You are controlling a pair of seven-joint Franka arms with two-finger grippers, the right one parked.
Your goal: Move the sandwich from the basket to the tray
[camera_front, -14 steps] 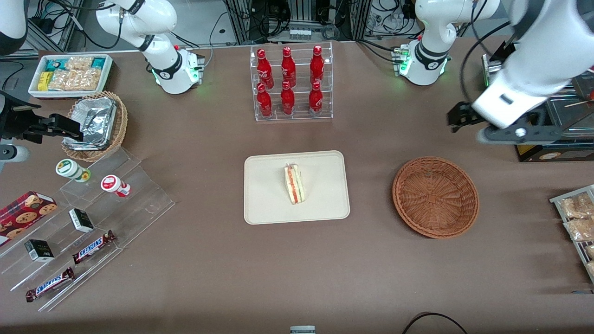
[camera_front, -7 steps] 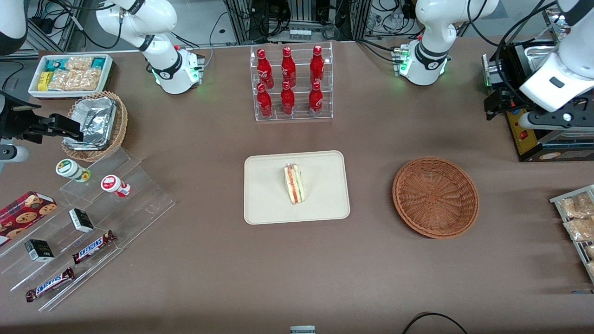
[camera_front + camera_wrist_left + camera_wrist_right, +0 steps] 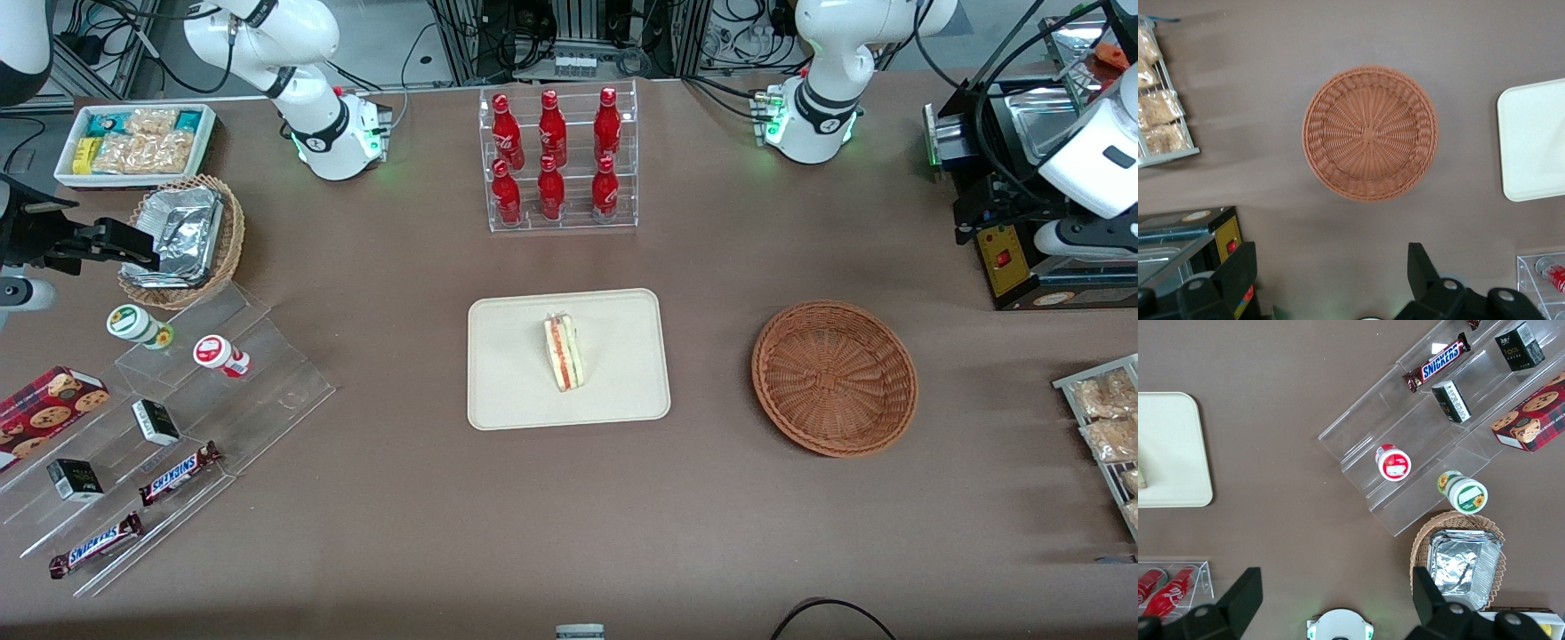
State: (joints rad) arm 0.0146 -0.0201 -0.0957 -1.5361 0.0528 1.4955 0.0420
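On the brown table (image 3: 373, 498) the sandwich (image 3: 564, 352) lies on the tray (image 3: 511, 391), long axis running toward the front camera, filling edge up; the basket (image 3: 834, 378) sits beside; the gripper (image 3: 1331, 280) hangs spread wide, holding nothing, high above the table.

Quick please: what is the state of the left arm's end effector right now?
Left end effector: open, holding nothing, raised above the table near the empty basket.

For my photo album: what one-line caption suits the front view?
Sandwich lies on the tray, basket empty, open gripper raised above the table's working-arm end.
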